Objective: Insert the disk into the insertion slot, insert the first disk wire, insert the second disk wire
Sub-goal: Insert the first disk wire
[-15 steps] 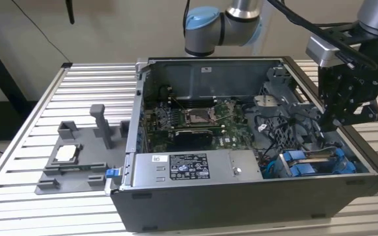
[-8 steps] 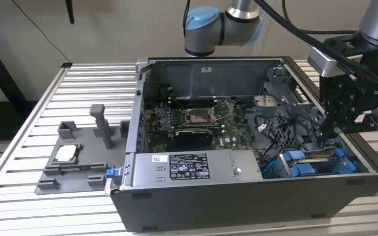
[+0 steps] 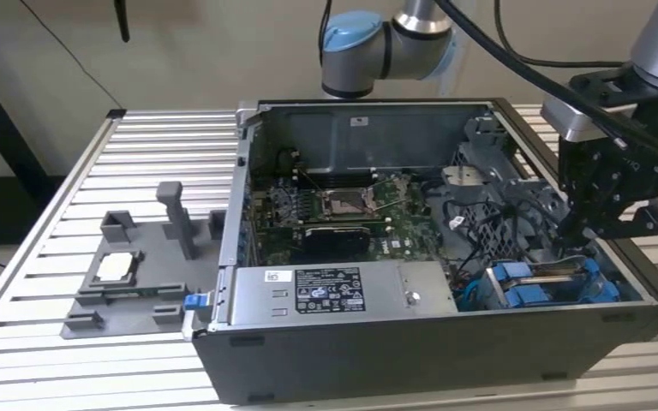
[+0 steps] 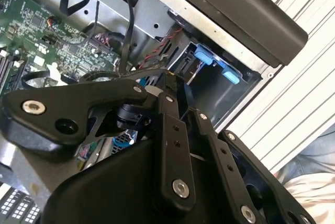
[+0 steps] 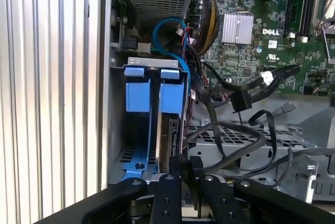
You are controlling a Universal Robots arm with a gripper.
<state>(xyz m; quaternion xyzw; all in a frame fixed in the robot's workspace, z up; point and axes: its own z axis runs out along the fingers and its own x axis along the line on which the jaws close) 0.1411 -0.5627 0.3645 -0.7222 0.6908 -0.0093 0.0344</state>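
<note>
The disk (image 5: 168, 137) stands edge-on in the insertion slot (image 5: 137, 96) inside the computer case (image 3: 421, 342). The gripper (image 5: 187, 162) hides the disk's near end. The gripper is nearly closed, but you cannot tell its hold.

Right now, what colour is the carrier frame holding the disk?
Bright blue; the carrier frame shows best in the first wrist view.

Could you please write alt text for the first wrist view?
The black end effector is close to the edge of the flat silver-grey hard disk in its bright blue plastic carrier, which stands edge-on in the grey metal drive bay of an open computer case. Black cables and a green motherboard lie beside the bay.
</note>
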